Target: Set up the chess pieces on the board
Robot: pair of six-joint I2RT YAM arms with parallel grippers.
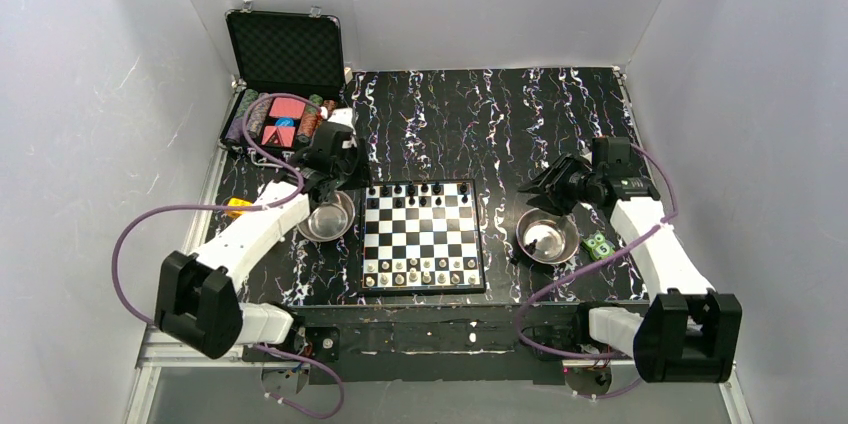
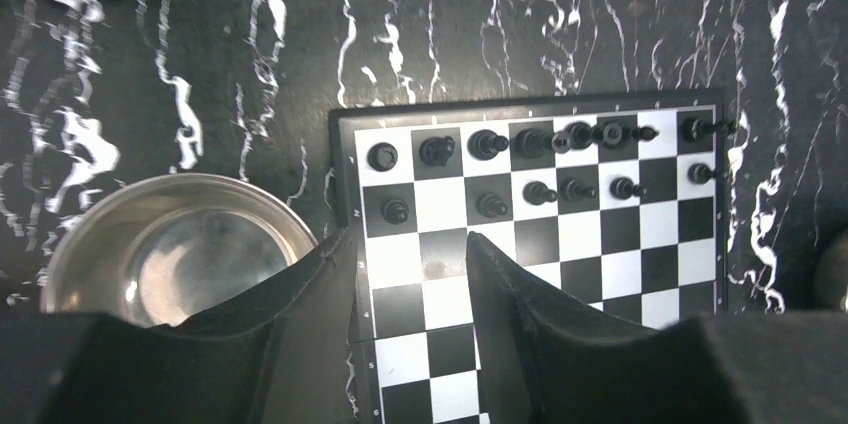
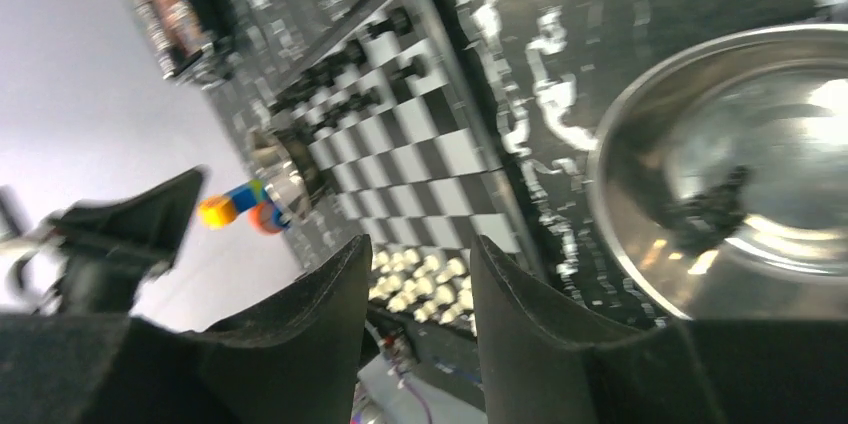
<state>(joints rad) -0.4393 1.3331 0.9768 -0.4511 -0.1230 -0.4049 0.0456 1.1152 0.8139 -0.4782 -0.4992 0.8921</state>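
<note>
the left gripper [image 2: 410, 244] hangs over the far left corner of the board [image 1: 430, 234], fingers partly spread with nothing between them. the right gripper [image 3: 420, 244] sits near the right bowl [image 1: 522, 229], its fingers also parted and empty. the white pieces [image 1: 420, 274] line the near rows and the black pieces [image 2: 540, 192] fill all but one square of the far row, but the black pawn row has gaps (roughly six stand in it, hard to be sure). so i'd say filling that row is the step in hand. a few dark pieces [image 3: 710, 209] lie in the right bowl and i see none in the left bowl [image 2: 110, 234], so the next move likely calls for the right arm to dip in, pinch one tiny piece cleanly and stand it upright on a free square. all this sits on a black mat [image 1: 540, 114] streaked with white, plain white walls [image 1: 450, 4] around it, and an open case [image 1: 285, 49] with chips [image 1: 275, 124] in the far left corner.
</note>
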